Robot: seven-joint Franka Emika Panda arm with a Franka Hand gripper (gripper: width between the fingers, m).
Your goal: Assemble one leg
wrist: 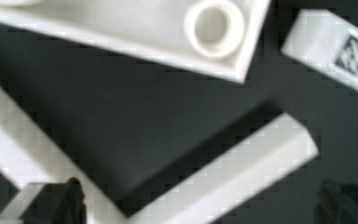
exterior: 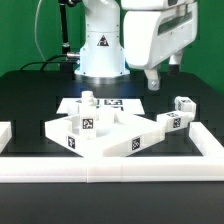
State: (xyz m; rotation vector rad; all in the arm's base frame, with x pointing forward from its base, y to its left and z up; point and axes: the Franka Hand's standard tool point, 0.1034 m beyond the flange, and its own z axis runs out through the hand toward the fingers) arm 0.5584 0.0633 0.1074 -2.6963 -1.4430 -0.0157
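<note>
Exterior view is showing the leg (exterior: 183, 104), a stubby white post wearing black-and-white square tags, sitting on the black table (exterior: 30, 90) at that view's right, just behind a similar post (exterior: 172, 122). The gripper (exterior: 152, 80) is hanging above and in front of them, jaws spread and holding nothing. The big white panel (exterior: 100, 135) with raised edges is lying near, toward that view's left; bare table is stretching behind the leg.
</note>
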